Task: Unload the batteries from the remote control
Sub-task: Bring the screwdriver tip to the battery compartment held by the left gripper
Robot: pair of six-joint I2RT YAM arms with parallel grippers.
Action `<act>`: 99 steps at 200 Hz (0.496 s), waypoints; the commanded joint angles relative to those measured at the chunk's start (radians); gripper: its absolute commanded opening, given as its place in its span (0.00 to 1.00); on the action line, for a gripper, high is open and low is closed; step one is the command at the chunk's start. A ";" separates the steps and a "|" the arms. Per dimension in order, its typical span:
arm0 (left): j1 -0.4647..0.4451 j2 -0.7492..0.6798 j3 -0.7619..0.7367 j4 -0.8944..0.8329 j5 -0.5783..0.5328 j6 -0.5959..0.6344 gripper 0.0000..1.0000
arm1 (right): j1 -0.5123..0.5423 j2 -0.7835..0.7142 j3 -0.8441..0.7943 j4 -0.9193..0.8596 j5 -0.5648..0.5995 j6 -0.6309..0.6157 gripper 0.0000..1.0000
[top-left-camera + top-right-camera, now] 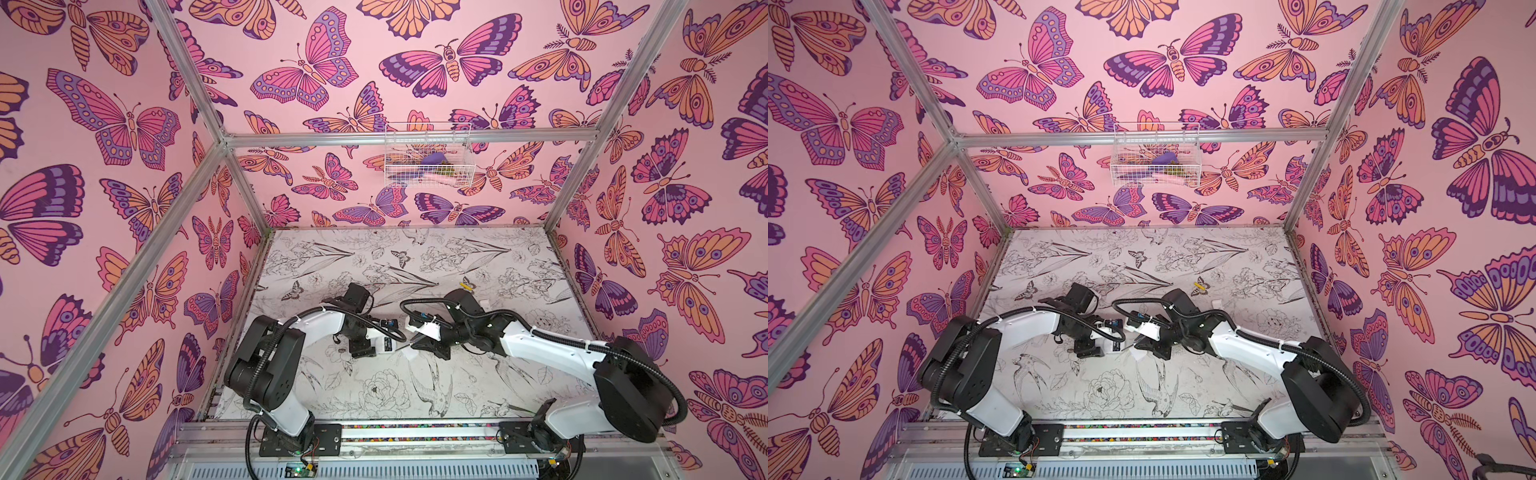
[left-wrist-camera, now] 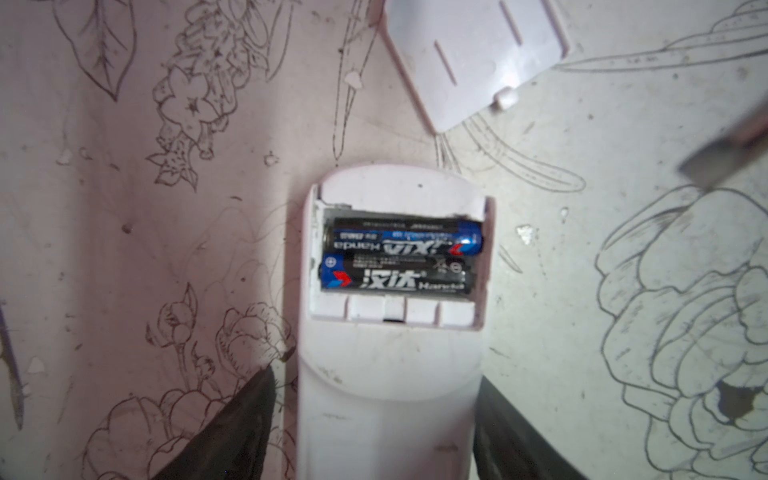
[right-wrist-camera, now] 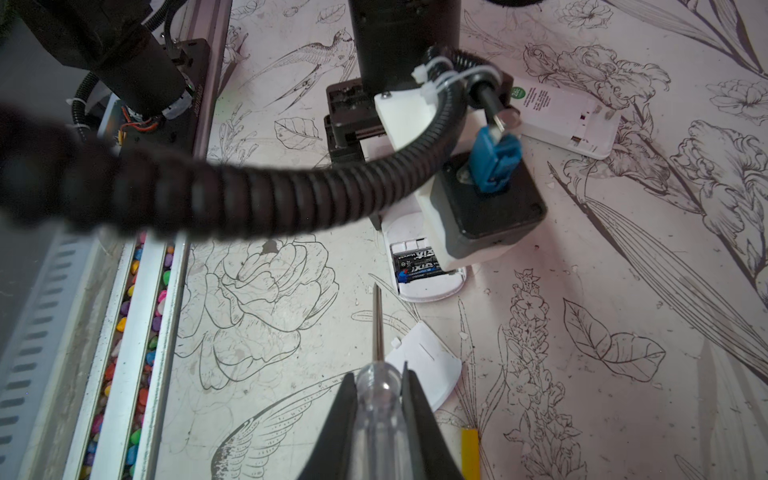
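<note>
Left wrist view: both black batteries (image 2: 399,257) sit inside the opened remote (image 2: 390,395) | left gripper (image 2: 376,378) straddles the remote, grip we cannot tell | right gripper (image 3: 379,374) clamps the screwdriver (image 3: 377,324) | step: bringing the screwdriver tip toward the batteries | next, we judge: tip under one battery end.

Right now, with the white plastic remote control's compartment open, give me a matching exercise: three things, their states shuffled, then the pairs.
Things:
1. black-and-blue cylindrical batteries
2. white rectangular plastic cover
3. clear-handled metal screwdriver

States:
A. lying loose on the table
B. clamped in the right gripper
C. seated side by side in the white remote control

Pairs: 1-C, 2-A, 3-B
</note>
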 commanded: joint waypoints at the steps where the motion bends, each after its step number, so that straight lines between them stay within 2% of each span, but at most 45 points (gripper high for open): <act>1: 0.010 0.006 -0.032 -0.061 -0.029 0.008 0.70 | 0.010 0.021 0.029 0.004 -0.010 -0.051 0.00; 34: 0.014 0.005 -0.032 -0.063 -0.021 0.013 0.64 | 0.009 0.055 0.064 -0.028 -0.018 -0.062 0.00; 63: 0.014 0.017 -0.021 -0.075 -0.017 0.017 0.53 | 0.011 0.081 0.063 0.003 -0.003 -0.062 0.00; 99: 0.003 0.018 -0.020 -0.086 -0.020 0.015 0.52 | 0.011 0.113 0.087 0.008 0.037 -0.009 0.00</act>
